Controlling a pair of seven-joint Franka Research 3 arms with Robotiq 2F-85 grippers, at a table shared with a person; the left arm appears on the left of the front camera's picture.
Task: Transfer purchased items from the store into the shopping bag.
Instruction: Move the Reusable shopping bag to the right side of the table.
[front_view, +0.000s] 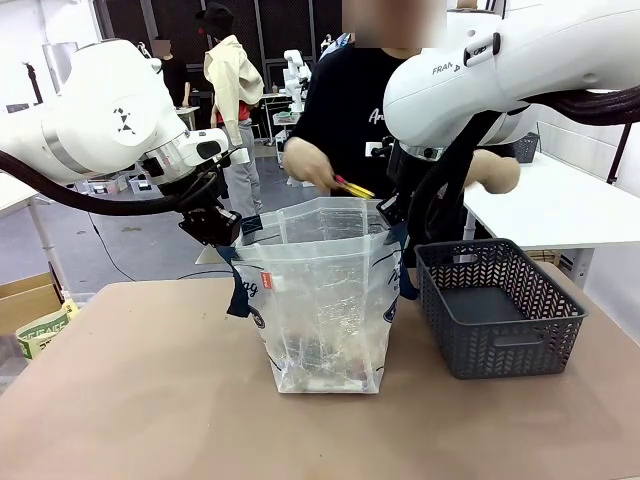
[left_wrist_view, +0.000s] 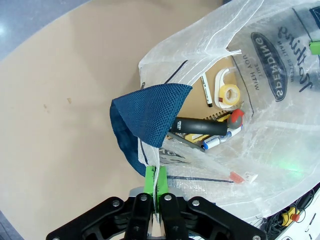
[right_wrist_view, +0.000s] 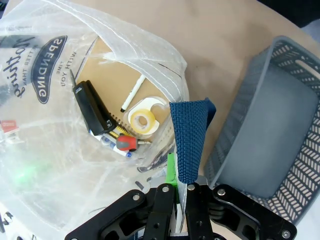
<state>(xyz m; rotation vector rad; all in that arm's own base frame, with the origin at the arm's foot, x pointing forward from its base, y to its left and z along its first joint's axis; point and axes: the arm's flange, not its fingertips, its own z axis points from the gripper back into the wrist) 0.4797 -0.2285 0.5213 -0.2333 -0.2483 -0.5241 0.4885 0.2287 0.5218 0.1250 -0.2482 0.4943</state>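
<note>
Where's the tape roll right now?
In the left wrist view the tape roll lies inside the shopping bag, on the brown notebook beside the white pen.

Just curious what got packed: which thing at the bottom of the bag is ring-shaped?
The yellowish tape roll, with a hole through its middle. The white pen and black oblong item beside it are long and straight.

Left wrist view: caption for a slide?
Left gripper shut on the bag's rim; tape, pen and notebook lie inside.
</note>
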